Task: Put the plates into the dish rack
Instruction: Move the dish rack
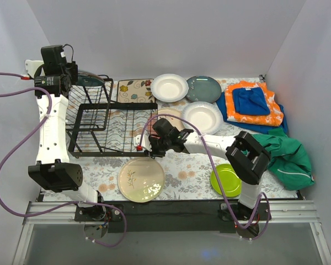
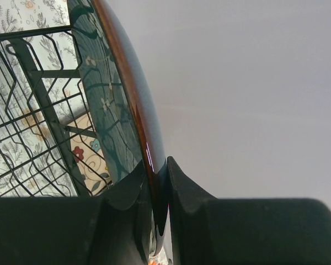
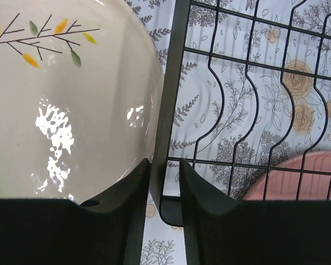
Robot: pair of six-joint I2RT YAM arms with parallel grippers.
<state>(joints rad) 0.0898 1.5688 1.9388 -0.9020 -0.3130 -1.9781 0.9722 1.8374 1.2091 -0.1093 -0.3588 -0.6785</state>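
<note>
While the left end effector point(image 2: 159, 165) pinches the rim of a dark blue-grey plate point(image 2: 107, 99), it holds that plate on edge over the far-left corner of the dish rack point(image 2: 42, 105). The rim runs straight away from the fingers, and the rack's wires lie below and to one side. The coming move for this arm looks like a lowering one, and it turns on the plate's edge lining up with a slot beneath it. Whether it is over a slot cannot be told.

Further right, a cream plate point(image 1: 142, 179) with a sprig lies flat on the worktop point(image 1: 190, 176), its far rim just beside the rack's near frame. The right end effector point(image 3: 164, 163) hovers low at the rack's near-right corner with its fingers a little apart. The frame bar shows in the gap and the cream plate's rim sits against the finger on that side, but no grip on it can be made out. A pink plate point(image 3: 298, 176) shows through the rack wires.

Rightmost, two white deep plates point(image 1: 169, 87), a second dark blue-grey plate point(image 1: 204, 88) and a lime green plate point(image 1: 226, 179) lie on the worktop.
</note>
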